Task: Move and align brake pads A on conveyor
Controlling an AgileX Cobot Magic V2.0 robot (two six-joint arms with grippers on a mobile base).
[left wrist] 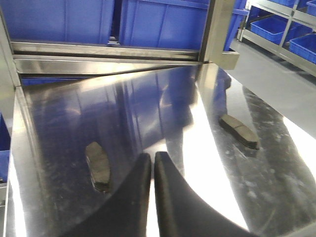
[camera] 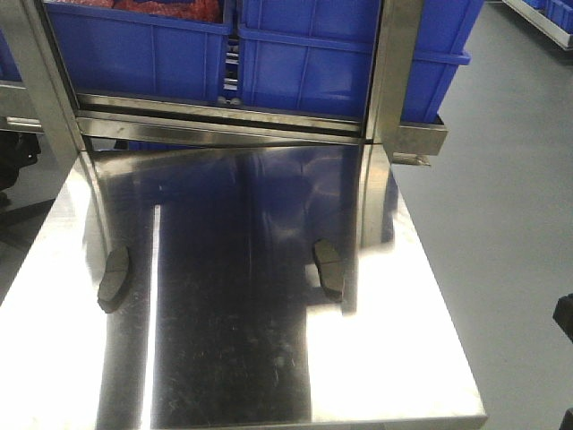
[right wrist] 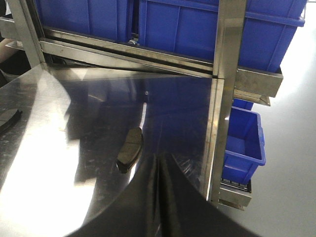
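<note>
Steel surface [camera: 233, 358] under blue bins [camera: 134, 45] carries two brake pads A [camera: 329, 267], well apart; left gripper [left wrist: 151, 159] and right gripper [right wrist: 159, 159] are closed and empty, so pickup seems unstarted: next, open over a pad.

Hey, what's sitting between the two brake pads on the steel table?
Nothing: only bare, shiny tabletop lies between the left pad and the right pad, clearest in the front view.

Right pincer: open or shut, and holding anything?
Shut and empty: the right pincer shows its two dark fingers pressed together, with the brake pad lying free on the steel tabletop.
</note>
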